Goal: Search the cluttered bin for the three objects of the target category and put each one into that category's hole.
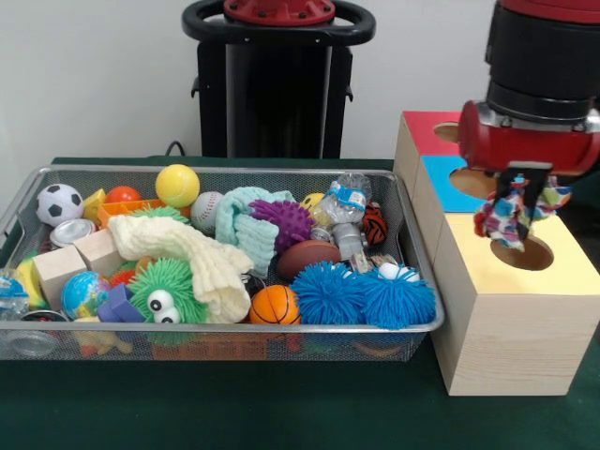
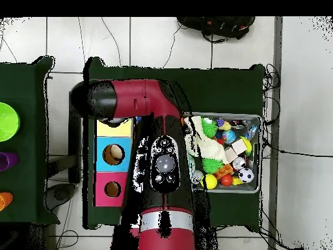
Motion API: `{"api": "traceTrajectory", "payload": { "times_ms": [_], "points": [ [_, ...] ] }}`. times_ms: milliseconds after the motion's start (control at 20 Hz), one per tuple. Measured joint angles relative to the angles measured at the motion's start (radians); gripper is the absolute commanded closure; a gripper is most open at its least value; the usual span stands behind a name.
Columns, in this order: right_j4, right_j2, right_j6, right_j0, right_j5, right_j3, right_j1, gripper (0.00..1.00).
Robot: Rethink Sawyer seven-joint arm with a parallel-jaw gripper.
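Green cloth covers our desk (image 1: 281,412). On it we see the silver wire-mesh bin (image 1: 225,339) of toys and the yellow-faced wooden box (image 1: 511,328); above its round hole (image 1: 522,251), our gripper (image 1: 518,208) fingers clamp a multicoloured spotted cloth.

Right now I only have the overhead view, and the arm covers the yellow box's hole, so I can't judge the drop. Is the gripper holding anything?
Observer: Yes. From the front, the gripper is shut on a spotted cloth.
Operator: Is it over the right hole?
Observer: It hangs just above the yellow-faced hole, toward the rim nearer the robot, not yet inside.
Operator: Anything blocking the hole?
Observer: No, what shows of the opening is dark and clear.
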Motion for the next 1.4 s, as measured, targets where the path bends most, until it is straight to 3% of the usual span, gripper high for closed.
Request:
{"api": "traceTrajectory", "payload": {
  "times_ms": [450, 1050, 1400],
  "points": [
    [0.014, -0.028, 0.061, 0.062, -0.023, 0.020, -0.008, 1.00],
    [0.016, -0.042, 0.064, 0.062, -0.277, 0.130, -0.014, 1.00],
    [0.021, -0.053, 0.064, 0.063, -0.292, 0.149, -0.013, 1.00]
  ]
}}
